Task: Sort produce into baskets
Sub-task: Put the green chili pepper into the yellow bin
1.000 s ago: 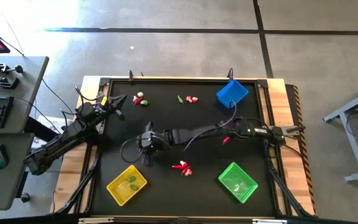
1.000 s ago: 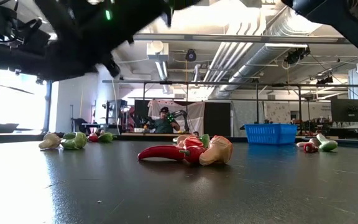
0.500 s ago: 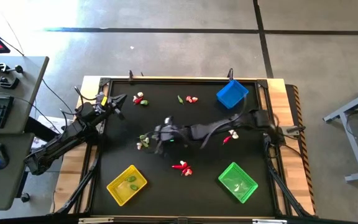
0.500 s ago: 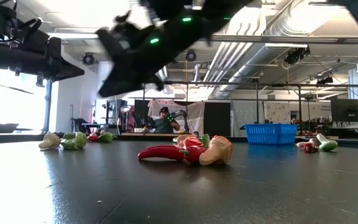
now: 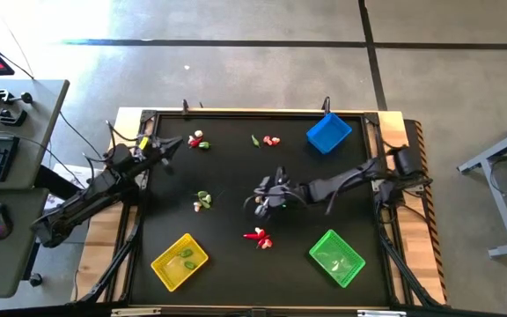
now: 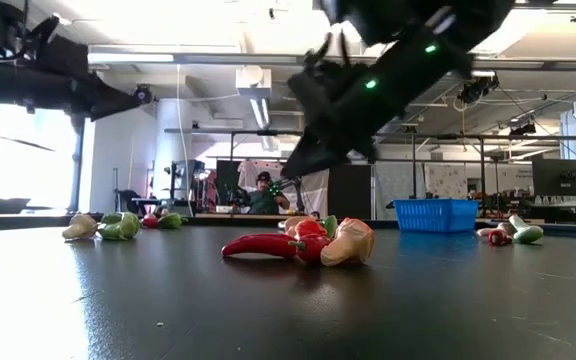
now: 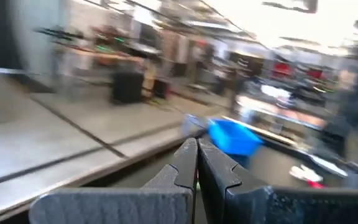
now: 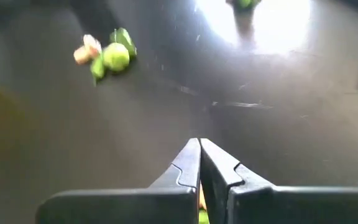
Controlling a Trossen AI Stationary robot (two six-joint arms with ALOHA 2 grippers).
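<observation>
Produce lies in four small clusters on the black tabletop, seen from above around the right gripper as landmark: a red chili cluster just below it, a green and whitish cluster to its left, and two clusters near the far edge, one toward the left arm and one nearer the blue basket. There are three baskets: blue at the far right, yellow basket at the near left with green pieces inside, and green basket at the near right. Only the low view shows the chili cluster close up, with a pale bulb against it, and a person in the room behind. The right wrist view shows the right fingers pressed together, holding nothing, with produce just beneath them. The left gripper is starting to move at the tabletop's left edge, its fingers also pressed together and empty.
</observation>
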